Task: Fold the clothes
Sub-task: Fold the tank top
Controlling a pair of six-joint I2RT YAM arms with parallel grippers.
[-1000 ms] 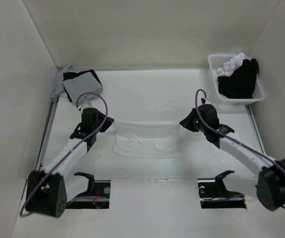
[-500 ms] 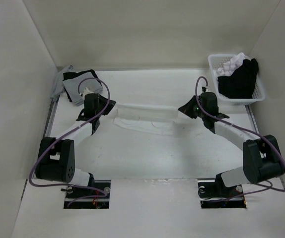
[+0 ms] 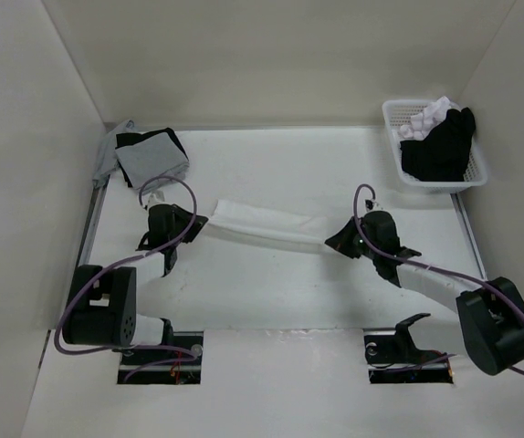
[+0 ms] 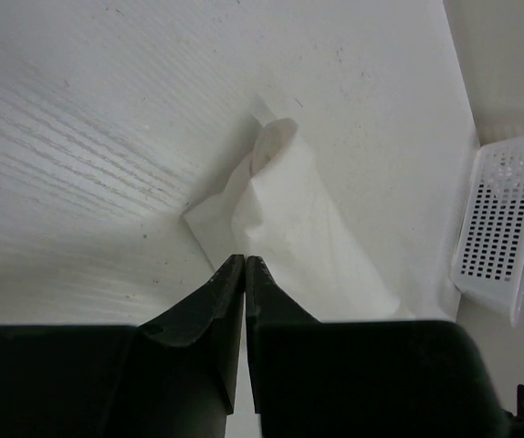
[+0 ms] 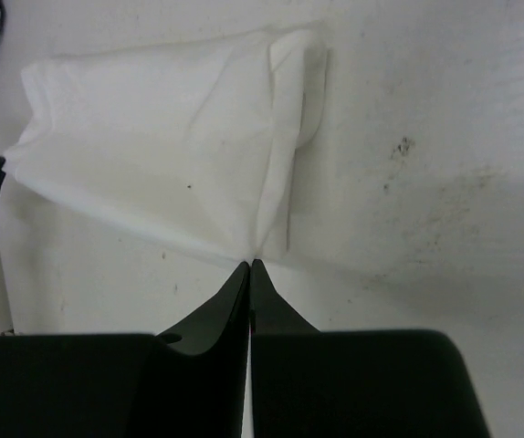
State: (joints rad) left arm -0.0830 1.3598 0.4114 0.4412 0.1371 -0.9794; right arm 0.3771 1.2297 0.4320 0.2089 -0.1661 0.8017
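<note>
Both my grippers are pinched tight on cloth. The left gripper and the right gripper each have an edge of the thin white rectangular fabric garment nipped at the fingertips. A second ago it hung from the fingers with its two oval rings showing. Now it stretches between them as a narrow, doubled band, drawn back toward me. I judge the first fold is mid-carry, not yet laid down. Far beyond the right fingers sits the white perforated plastic basket. I can read no writing anywhere.
</note>
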